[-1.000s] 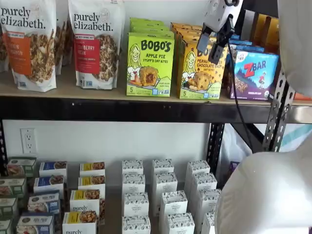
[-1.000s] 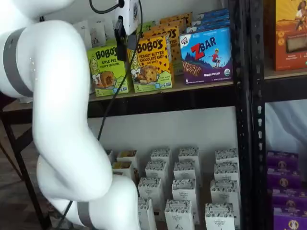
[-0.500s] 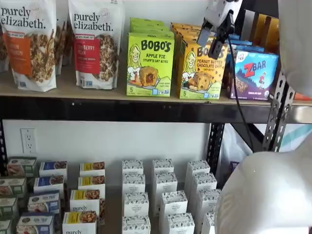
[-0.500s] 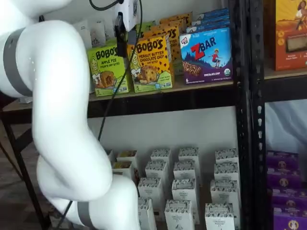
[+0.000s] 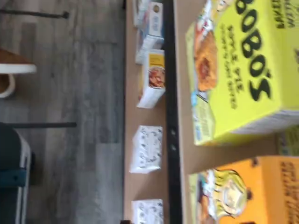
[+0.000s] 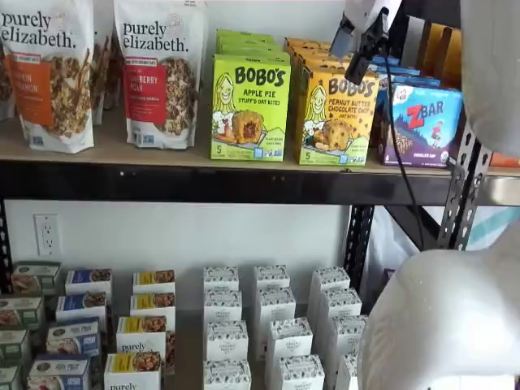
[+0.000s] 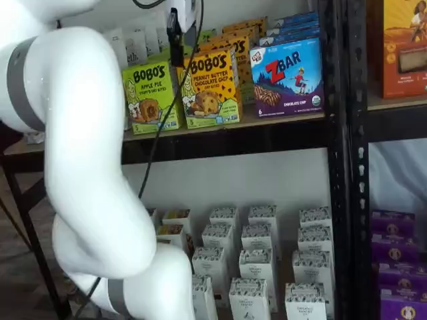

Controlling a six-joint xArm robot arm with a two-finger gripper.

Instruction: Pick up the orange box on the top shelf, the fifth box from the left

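Note:
The orange box [image 6: 336, 118] stands upright on the top shelf [image 6: 122, 154], between a green carton and a blue-purple box; it shows in both shelf views [image 7: 212, 87]. My gripper [image 6: 351, 50] hangs from above, just over the orange box's top front edge, fingers apart with a gap and holding nothing. In a shelf view the gripper [image 7: 176, 48] shows side-on, in front of the orange box's upper left corner. The wrist view shows part of the orange box [image 5: 247, 191] beside the green carton on the shelf board [image 5: 183, 140].
The green Bobo's Apple Pie carton [image 6: 249, 106] [image 5: 247, 70] stands close on one side, the Zbar box [image 6: 426, 122] on the other. Granola bags [image 6: 158, 73] stand further left. Small white cartons [image 6: 276, 325] fill the lower level. My white arm [image 7: 80, 167] fills the foreground.
My gripper has risen from in front of the orange box's face to its top edge. The boxes have not moved.

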